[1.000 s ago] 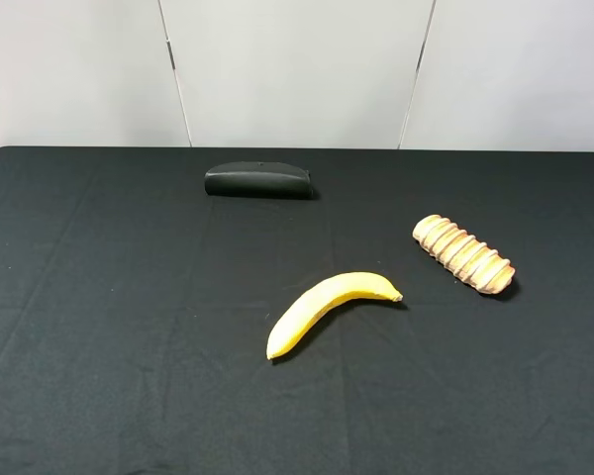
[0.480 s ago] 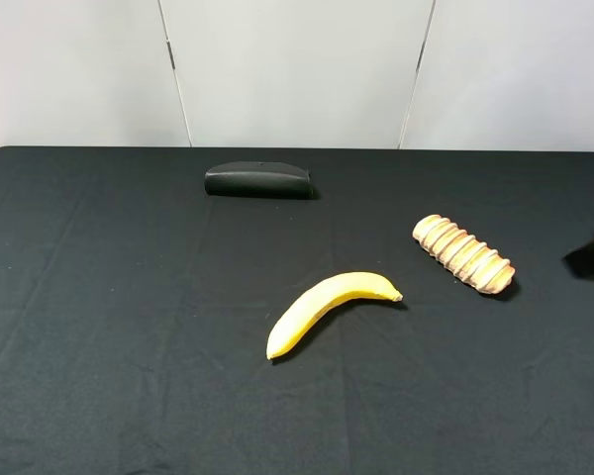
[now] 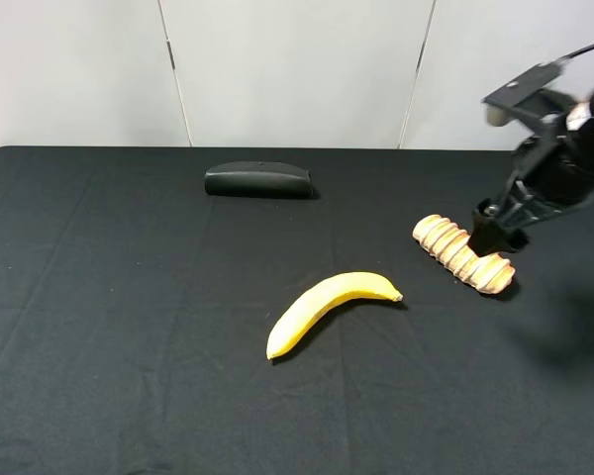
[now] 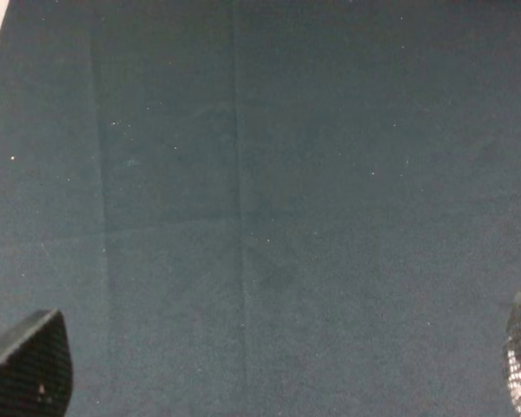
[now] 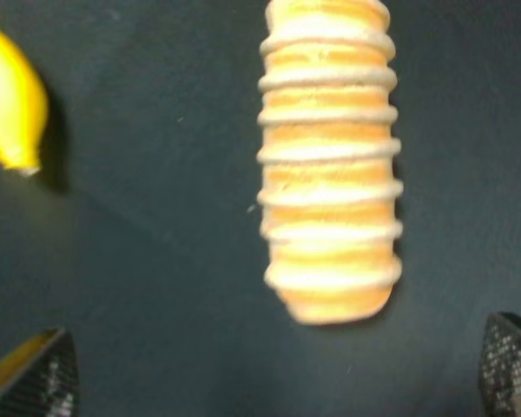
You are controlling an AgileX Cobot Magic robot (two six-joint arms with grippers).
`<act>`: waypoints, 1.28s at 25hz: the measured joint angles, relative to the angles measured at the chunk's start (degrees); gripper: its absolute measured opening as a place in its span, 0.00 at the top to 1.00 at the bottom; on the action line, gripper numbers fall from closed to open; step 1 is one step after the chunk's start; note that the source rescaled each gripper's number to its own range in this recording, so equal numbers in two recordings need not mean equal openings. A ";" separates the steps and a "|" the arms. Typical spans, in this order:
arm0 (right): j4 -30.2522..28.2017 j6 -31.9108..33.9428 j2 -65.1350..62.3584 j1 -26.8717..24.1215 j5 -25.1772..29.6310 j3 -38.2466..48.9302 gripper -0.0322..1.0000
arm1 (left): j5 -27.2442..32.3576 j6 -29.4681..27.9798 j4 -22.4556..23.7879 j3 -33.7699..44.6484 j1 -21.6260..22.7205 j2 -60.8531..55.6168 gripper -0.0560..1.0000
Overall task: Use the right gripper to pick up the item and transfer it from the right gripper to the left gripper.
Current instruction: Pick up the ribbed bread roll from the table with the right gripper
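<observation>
The ridged bread loaf (image 3: 463, 254) lies on the bench (image 3: 129, 346), right of the banana (image 3: 327, 309). The right gripper (image 5: 273, 369), spread wide, is poised over one end. It is best shifted toward the loaf's middle, then lowered astride its width. The left gripper (image 4: 278, 360) is likewise spread.

Black right gripper (image 3: 493, 237), bulky arm (image 3: 566, 166), grey wrist module (image 3: 523, 96), cable (image 3: 586, 49)

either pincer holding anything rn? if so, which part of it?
Nothing is held. The right pincer stands open at one end of the loaf, with its jaws not around it. The left pincer is open over bare black cloth.
</observation>
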 joint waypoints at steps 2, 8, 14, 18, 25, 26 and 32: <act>-1.48 -0.16 4.75 0.00 0.31 -2.15 0.00 | 0.00 0.00 0.00 0.00 0.00 0.00 0.01; -5.18 -0.36 15.18 0.00 0.33 -4.66 0.00 | 0.00 0.00 0.00 0.00 0.00 0.00 0.01; -7.48 -0.41 18.80 -2.31 0.14 -4.83 0.00 | 0.00 0.00 0.00 0.00 0.00 0.00 0.01; -7.37 -0.74 18.80 -5.80 -0.68 -4.83 0.00 | 0.00 0.00 0.00 0.00 0.00 0.00 0.01; -3.04 -8.12 18.80 -8.45 -2.73 -4.83 0.00 | 0.00 0.00 0.00 0.00 0.00 0.00 0.01; -2.78 -8.71 18.80 -8.49 -3.10 -4.83 0.00 | 0.00 0.00 0.01 0.00 0.00 0.00 0.01; -3.26 -10.19 18.80 -8.62 -4.48 -4.85 0.00 | 0.00 0.00 0.01 0.00 0.00 0.00 0.01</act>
